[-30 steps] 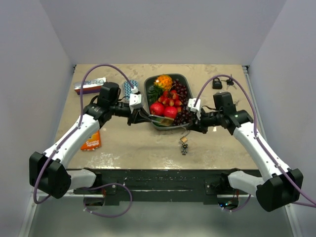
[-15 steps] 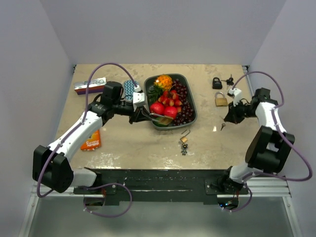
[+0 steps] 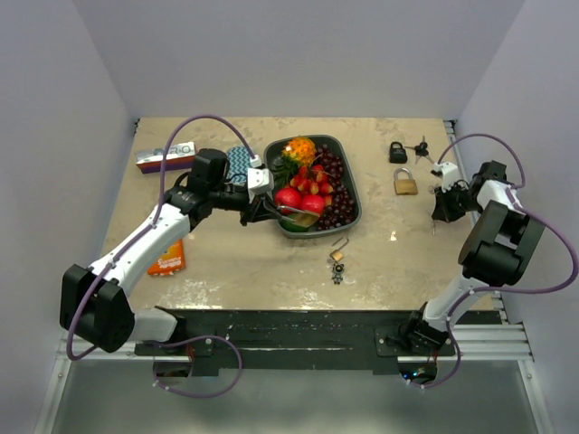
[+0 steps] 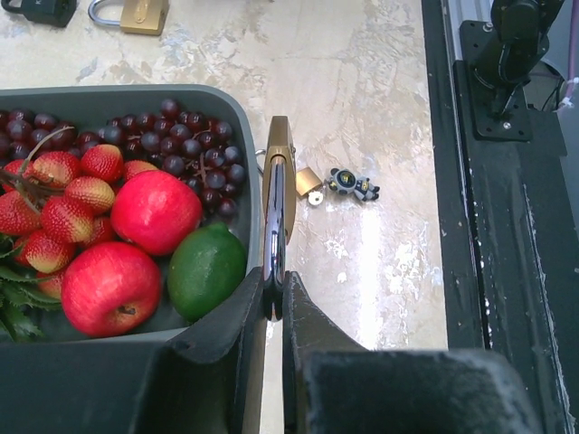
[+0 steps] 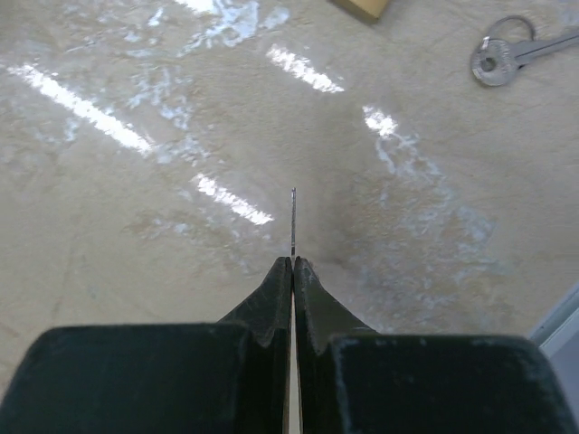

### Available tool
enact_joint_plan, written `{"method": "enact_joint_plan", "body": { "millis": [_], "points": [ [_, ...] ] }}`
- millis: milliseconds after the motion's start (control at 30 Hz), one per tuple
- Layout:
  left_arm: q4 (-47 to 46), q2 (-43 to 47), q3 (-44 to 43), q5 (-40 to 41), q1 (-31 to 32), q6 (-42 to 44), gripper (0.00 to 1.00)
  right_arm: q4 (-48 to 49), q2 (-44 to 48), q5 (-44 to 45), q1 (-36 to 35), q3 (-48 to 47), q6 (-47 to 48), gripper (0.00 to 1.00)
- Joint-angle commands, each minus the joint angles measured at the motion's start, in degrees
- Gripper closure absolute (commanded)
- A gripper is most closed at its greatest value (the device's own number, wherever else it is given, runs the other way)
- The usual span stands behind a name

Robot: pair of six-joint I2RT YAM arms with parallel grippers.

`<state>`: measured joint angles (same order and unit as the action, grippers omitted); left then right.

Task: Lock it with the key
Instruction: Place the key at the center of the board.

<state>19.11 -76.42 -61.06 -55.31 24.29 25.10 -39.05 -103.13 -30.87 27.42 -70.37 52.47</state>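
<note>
My left gripper [image 3: 271,209] is shut on a brass padlock [image 4: 277,194], held edge-on above the near rim of the fruit tray [image 3: 355,194]; its fingers [image 4: 242,318] clamp the shiny end. My right gripper [image 3: 441,211] is at the table's far right edge, shut on a thin key [image 5: 292,220] whose blade sticks out edge-on just above the table. A small brass padlock [image 3: 337,252] with its shackle open lies in front of the tray beside a dark charm [image 3: 337,274]; both also show in the left wrist view, the padlock [image 4: 308,183] and the charm [image 4: 354,185].
The grey tray [image 4: 228,113] holds apples, a lime, strawberries and cherries. A brass padlock [image 3: 404,183], a black padlock [image 3: 398,152] and keys [image 3: 422,146] lie at the back right; a silver key [image 5: 514,52] lies near my right gripper. A box [image 3: 166,155] and an orange packet [image 3: 166,257] lie left.
My right arm has swung from the tray's front to the far right edge of the table and is now shut on a key. My left arm has hardly moved.
</note>
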Motion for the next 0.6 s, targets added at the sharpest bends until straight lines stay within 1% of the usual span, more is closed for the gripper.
{"method": "enact_joint_plan", "body": {
  "millis": [0,167,333,367,433,467,533,567],
  "points": [
    [-6.3,1.5,-0.6,-1.6,0.2,-1.9,1.0,7.7,-1.4,4.3,0.3,-0.6,-1.1,1.0],
    [-5.8,1.1,-0.8,-1.5,0.2,-1.6,1.0,9.2,-2.9,6.0,0.4,-1.3,-0.1,1.0],
    [-5.5,-0.5,-2.0,-1.3,0.4,-1.1,1.0,8.5,-4.8,5.8,0.4,-3.5,0.4,1.0],
    [-5.5,-0.9,-2.0,-1.2,0.5,-1.1,1.0,7.9,-5.1,5.7,0.4,-4.6,0.4,0.96],
    [-5.3,-1.3,-2.2,-1.1,1.0,-1.4,1.0,5.6,-5.7,5.5,0.4,-5.7,1.4,0.77],
    [-5.1,-1.7,-2.5,-1.1,1.4,-1.5,1.0,5.0,-5.2,5.0,0.4,-6.3,1.4,0.61],
    [-5.1,-2.1,-2.8,-0.8,2.5,-2.5,1.0,3.2,-4.0,3.7,0.4,-6.3,2.7,0.47],
    [-5.5,-2.6,-3.2,-0.6,2.9,-3.2,1.0,3.0,-1.8,3.2,0.4,-5.8,3.2,0.36]
  ]
}}
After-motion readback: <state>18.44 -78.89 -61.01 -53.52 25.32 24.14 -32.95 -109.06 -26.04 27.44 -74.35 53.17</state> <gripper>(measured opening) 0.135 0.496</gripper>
